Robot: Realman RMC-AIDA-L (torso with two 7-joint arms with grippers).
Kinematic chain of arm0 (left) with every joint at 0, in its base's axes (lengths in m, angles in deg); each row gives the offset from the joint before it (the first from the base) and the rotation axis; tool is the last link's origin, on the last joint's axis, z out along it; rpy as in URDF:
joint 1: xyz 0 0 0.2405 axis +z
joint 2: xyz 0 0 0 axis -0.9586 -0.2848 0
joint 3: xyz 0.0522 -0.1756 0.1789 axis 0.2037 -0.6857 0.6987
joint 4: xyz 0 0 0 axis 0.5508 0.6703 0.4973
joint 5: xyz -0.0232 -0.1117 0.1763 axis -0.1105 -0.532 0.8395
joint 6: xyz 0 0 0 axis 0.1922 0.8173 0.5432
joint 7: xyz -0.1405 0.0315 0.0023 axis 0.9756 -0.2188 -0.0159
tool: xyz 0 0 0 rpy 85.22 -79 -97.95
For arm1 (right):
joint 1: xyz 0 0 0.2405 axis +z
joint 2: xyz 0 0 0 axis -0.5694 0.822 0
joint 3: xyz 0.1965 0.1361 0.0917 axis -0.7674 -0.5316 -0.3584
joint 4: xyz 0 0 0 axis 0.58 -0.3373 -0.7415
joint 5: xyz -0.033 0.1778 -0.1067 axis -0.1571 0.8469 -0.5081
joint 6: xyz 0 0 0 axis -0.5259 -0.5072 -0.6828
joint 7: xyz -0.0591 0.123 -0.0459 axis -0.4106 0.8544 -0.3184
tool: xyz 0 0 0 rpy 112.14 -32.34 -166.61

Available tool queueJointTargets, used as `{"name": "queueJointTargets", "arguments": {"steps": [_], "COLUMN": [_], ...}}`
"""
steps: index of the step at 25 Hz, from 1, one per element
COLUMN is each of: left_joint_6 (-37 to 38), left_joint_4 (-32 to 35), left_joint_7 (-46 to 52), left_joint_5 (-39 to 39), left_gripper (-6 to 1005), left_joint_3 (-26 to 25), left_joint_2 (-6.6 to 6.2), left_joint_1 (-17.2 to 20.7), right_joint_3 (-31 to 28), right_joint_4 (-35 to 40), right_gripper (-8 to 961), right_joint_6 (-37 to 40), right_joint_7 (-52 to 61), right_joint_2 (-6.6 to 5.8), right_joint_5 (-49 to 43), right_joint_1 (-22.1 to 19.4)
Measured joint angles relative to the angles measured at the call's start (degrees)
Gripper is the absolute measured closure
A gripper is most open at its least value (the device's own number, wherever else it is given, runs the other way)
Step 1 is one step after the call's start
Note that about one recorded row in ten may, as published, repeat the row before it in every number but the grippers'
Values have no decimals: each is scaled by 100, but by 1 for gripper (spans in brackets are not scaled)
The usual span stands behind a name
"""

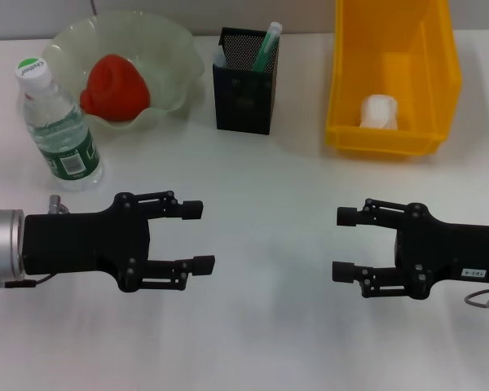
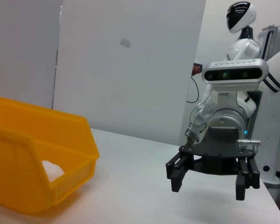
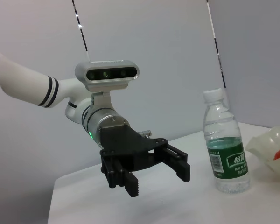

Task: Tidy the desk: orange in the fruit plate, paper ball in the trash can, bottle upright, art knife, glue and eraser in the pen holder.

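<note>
Left gripper point(image 1: 199, 236) hangs low over the near left of the white desk point(image 1: 261, 179), fingers spread wide and holding nothing. Right gripper point(image 1: 347, 243) mirrors it at the near right, jaws likewise parted and empty. The two face each other across a bare stretch of desk, well apart.

Task items as found:
- Lumpy red-orange orange point(image 1: 116, 88) lies inside the pale green translucent fruit plate with ruffled rim point(image 1: 179, 49), far left.
- Small clear plastic bottle with green label and white cap point(image 1: 59, 126) stands upright just beside that plate, on its near left side, beyond the left gripper.
- Square black metal mesh pen holder point(image 1: 244, 81) stands at far centre, between plate and bin. A slim light green and white art knife point(image 1: 266, 45) sticks out of its top, leaning. A pale tip beside it may be the glue; cannot confirm. The eraser is not visible.
- Crumpled white paper ball point(image 1: 380, 112) rests inside the large bright yellow plastic trash can point(image 1: 391, 73), far right.

Judgement: every item that can be seen appears to be in its required place, so no pick remains in either gripper's reach. The upright bottle is the nearest obstacle to the left arm; nothing lies between the right gripper and the bin
</note>
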Motion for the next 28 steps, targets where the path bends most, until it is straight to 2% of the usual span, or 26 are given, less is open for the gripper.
{"name": "queueJointTargets", "arguments": {"steps": [28], "left_joint_6": [32], "left_joint_4": [5], "left_joint_7": [-16], "left_joint_5": [6], "left_gripper": [220], "left_joint_3": [20], "left_joint_2": [-26], "left_joint_1": [33], "right_joint_3": [-25], "right_joint_4": [77], "right_gripper": [135], "right_joint_6": [-18], "right_joint_7": [48], "right_joint_2": [29], "right_joint_5": [-2], "right_joint_1": [12]}}
